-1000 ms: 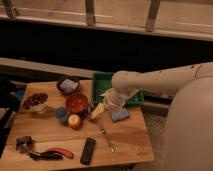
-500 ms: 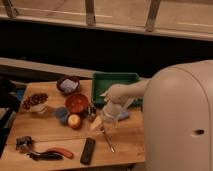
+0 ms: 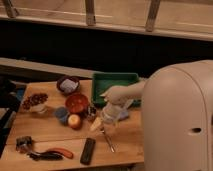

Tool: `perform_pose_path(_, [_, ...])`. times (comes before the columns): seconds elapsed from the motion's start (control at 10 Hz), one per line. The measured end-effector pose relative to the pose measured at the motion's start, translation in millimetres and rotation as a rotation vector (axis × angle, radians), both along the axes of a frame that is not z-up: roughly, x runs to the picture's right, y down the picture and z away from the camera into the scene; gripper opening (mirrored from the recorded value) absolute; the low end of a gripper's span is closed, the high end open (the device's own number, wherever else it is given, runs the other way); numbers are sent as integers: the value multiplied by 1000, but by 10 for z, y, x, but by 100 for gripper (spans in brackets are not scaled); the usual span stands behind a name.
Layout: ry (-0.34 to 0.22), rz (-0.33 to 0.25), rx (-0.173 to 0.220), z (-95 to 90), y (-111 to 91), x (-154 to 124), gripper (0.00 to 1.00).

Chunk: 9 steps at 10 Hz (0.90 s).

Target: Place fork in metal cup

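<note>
The fork [image 3: 107, 141] lies flat on the wooden table [image 3: 45, 132], near the front edge and right of the middle. The metal cup [image 3: 91, 111] stands just right of the red-orange bowl [image 3: 77, 102], small and dark. My gripper [image 3: 98, 124] hangs from the white arm [image 3: 122, 94] that reaches in from the right. It is low over the table, between the cup and the fork's upper end, just above the fork. The fork is not lifted.
A green tray [image 3: 116, 81] sits behind the arm. A blue cup [image 3: 61, 115] and an apple [image 3: 75, 121] are left of the gripper. A black bar [image 3: 88, 150] and a red-handled tool [image 3: 54, 153] lie at the front. My body [image 3: 175, 120] fills the right side.
The arm has lowered the gripper to just above the fork. My body fills more of the view. The fork has not moved.
</note>
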<state>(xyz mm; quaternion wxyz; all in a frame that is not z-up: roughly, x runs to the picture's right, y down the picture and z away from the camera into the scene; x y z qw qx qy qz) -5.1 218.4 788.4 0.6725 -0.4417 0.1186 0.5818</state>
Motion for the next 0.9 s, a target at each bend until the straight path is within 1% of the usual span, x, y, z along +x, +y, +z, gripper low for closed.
perform_pose_path(0.2, [11, -15, 36, 67, 15, -49, 80])
perform_pose_path(0.4, [17, -35, 70, 102, -19, -116, 80])
perform_pose_path(0.7, [19, -40, 92, 139, -24, -121, 80])
perform_pose_path(0.8, [23, -47, 107, 164, -8, -136, 80])
perform_pose_path(0.9, [25, -54, 139, 195, -1, -165, 80])
